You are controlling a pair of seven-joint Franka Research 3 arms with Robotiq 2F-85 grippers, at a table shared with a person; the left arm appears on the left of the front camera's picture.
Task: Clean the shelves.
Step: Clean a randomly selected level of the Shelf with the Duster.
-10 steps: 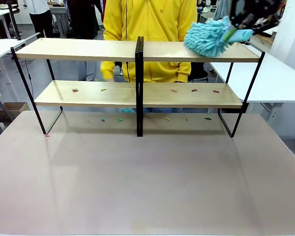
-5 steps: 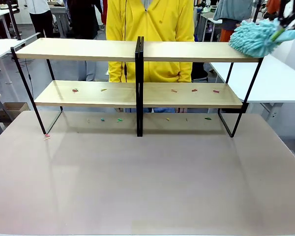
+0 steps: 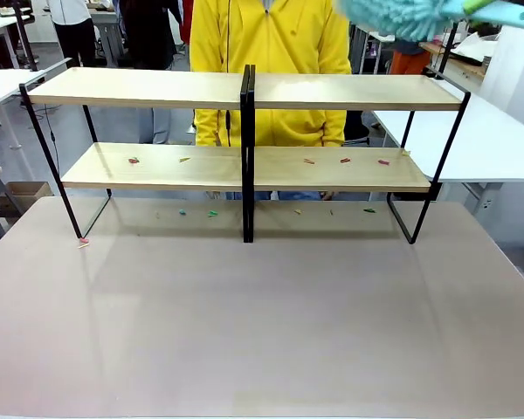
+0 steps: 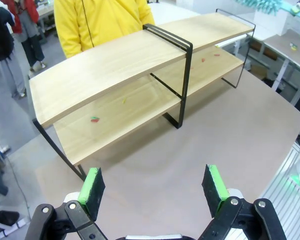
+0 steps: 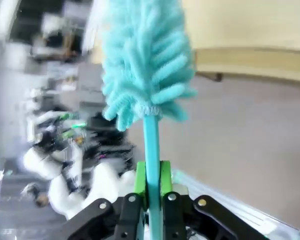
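Observation:
The shelves [image 3: 140, 88] stand across the far half of the table, light wooden boards on a thin black frame with a black centre post; the same shelves [image 4: 115, 65] appear in the left wrist view. Small coloured scraps [image 3: 345, 161] lie on the lower boards and on the table under them. A fluffy turquoise duster [image 3: 393, 13] hangs in the air above the right end of the top board. In the right wrist view my right gripper [image 5: 151, 182] is shut on the duster's thin turquoise handle [image 5: 151, 145]. My left gripper [image 4: 154, 186] stands open above the table, holding nothing.
A person in a yellow top [image 3: 271, 52] stands right behind the shelves. A white side table [image 3: 489, 140] runs along the right, another white table [image 3: 0, 83] at the left. The pale greyish-beige tabletop [image 3: 262, 323] stretches in front of the shelves.
The duster has risen off the right end of the top board and now hangs at the upper edge of the view, shifted back toward the left.

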